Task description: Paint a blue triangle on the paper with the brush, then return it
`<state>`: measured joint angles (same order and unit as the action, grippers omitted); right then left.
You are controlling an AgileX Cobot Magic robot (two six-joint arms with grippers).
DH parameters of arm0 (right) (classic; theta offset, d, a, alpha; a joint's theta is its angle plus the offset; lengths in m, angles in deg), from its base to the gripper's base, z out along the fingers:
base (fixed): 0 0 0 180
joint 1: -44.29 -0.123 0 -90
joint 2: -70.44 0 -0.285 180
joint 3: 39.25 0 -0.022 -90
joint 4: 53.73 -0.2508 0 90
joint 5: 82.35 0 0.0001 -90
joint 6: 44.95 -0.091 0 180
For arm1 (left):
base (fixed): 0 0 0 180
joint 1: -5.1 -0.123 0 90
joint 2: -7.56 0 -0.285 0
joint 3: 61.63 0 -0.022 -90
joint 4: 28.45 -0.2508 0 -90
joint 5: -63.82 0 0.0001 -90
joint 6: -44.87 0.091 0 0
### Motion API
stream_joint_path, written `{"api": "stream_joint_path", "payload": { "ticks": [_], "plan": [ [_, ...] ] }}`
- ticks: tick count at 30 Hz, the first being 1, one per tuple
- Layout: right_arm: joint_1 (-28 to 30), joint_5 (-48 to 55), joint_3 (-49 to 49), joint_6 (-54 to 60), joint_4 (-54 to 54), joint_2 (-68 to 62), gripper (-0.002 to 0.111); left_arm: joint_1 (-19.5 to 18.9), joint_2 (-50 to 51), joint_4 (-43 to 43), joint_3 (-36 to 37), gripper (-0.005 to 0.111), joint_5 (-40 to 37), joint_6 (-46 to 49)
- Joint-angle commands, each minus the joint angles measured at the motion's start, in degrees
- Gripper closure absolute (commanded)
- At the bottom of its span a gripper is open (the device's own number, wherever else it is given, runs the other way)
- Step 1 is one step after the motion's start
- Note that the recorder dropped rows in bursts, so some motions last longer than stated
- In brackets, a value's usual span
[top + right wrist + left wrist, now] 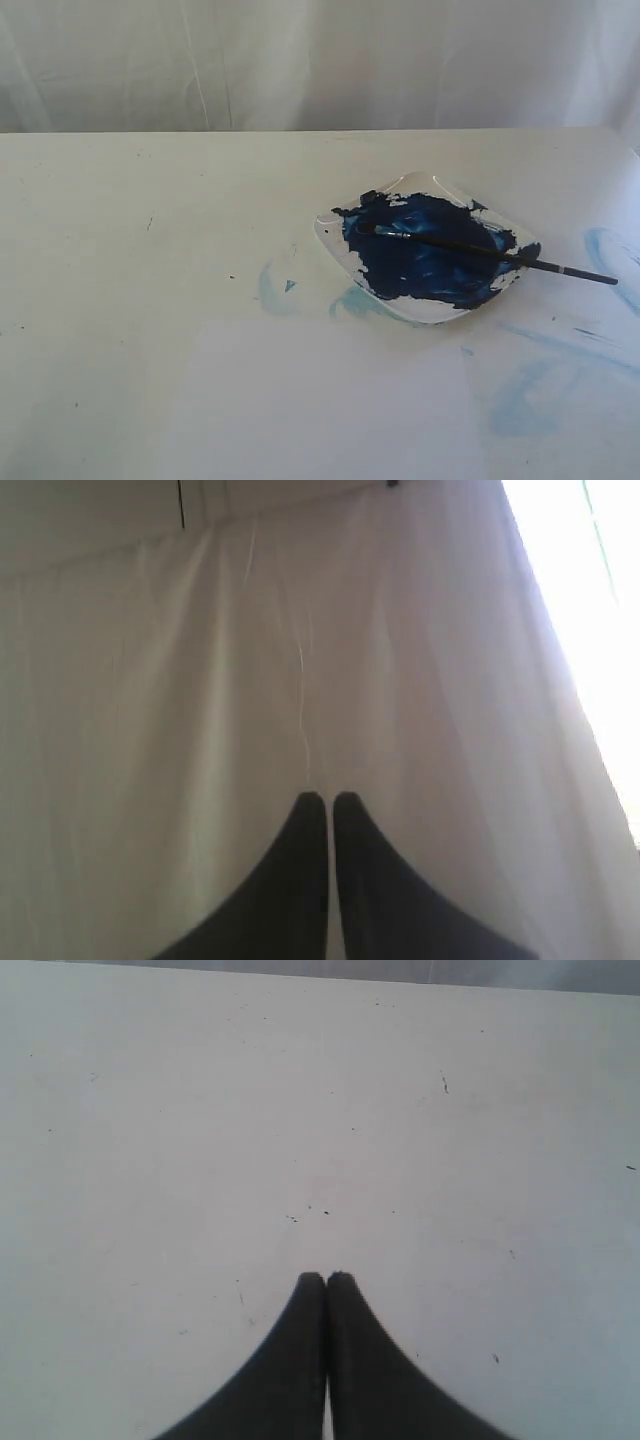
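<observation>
With left gripper (327,1278) and right gripper (327,798) clenched empty, the brush (480,250) lies across the paint dish (335,245), handle overhanging its rim, near the blank paper (330,400); an off-centre pinch risks flicking paint or dragging the dish.

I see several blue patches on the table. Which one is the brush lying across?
The dark navy paint in the clear square dish: the brush rests across it. The others are only faint pale-blue smears on the tabletop.
</observation>
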<state>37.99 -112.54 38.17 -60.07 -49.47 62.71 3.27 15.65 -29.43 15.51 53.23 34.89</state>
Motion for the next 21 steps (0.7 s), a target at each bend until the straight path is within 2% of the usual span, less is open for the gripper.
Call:
{"api": "stream_joint_path", "payload": {
  "ticks": [1, 4, 6, 10, 21],
  "plan": [
    [0.22, -4.95, -0.2, -2.84, -10.58, -0.06, 0.105, 0.5, -0.3, 0.02, 0.07, 0.107, 0.27, -0.39],
    [0.22, -6.36, -0.2, -12.1, -31.8, -0.06, 0.105, 0.5, -0.3, 0.02, 0.07, 0.107, 0.27, -0.39],
    [0.22, -2.9, -0.2, -15.01, -35.58, -0.23, 0.105, 0.5, -0.3, 0.02, 0.07, 0.107, 0.27, -0.39],
    [0.22, -2.63, -3.15, -20.25, -31.85, -7.52, 0.105, 0.5, -0.3, 0.02, 0.07, 0.107, 0.27, -0.39],
    [0.01, -3.28, -26.6, -24.35, -7.06, -43.43, 0.105, 0.5, -0.3, 0.02, 0.07, 0.107, 0.27, -0.39]
  ]
}}
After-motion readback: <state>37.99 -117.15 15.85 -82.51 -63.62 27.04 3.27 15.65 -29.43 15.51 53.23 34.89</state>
